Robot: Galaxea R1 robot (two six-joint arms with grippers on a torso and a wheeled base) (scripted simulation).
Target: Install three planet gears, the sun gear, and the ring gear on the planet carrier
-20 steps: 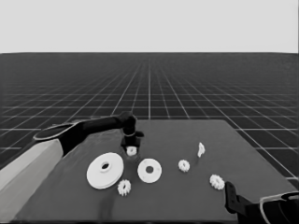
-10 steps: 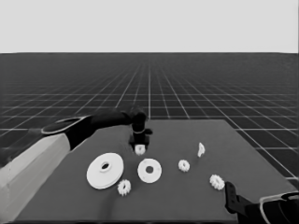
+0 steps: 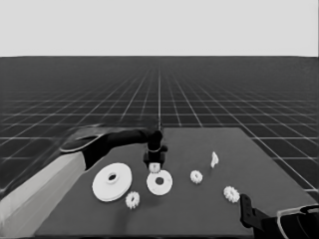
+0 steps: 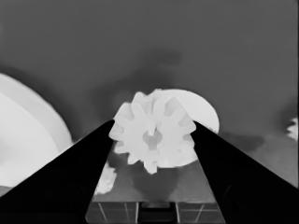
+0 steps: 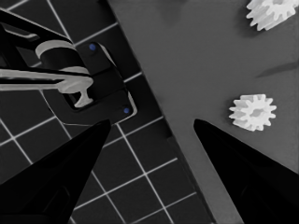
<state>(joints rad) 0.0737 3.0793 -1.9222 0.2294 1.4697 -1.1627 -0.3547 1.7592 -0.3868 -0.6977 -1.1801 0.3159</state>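
Left gripper (image 4: 152, 140) clamped on a planet gear (image 4: 153, 135), one finger on each toothed flank, hole facing the camera. Smaller round part (image 3: 159, 182) sits just beyond and below the jaws, apparently bare so far; larger round part (image 3: 112, 181) off to one side. Gear looks clear of the table, though height is hard to judge. Advice: centre gear over its seat, keep it level, lower slowly, release only once seated. Right gripper (image 5: 152, 128) parked at table corner, spread wide, holding nothing.

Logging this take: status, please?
Left gripper shut on gear, above smaller round part. Right gripper parked, open. Nothing in the way.
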